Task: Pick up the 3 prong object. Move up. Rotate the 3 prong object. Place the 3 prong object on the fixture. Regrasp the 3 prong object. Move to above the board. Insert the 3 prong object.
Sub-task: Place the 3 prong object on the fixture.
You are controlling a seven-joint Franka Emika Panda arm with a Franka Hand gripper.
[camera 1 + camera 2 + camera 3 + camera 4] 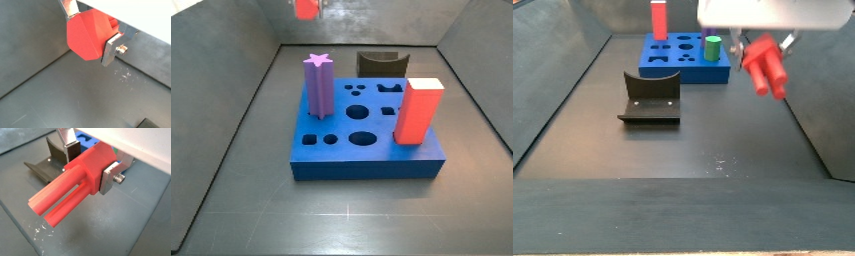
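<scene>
Gripper (90,160) raised above floor, 3 prong object (70,190) clamped between its fingers

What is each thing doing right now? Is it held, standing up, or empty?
End effector: shut on the 3 prong object, raised off the floor, apart from the board.
3 prong object: held in the air, tilted, touching nothing else.
Fixture: on the floor, empty.
Board: flat on the floor, many holes open.
Purple star post: standing upright in the board.
Red-orange block: standing upright in the board.
</scene>
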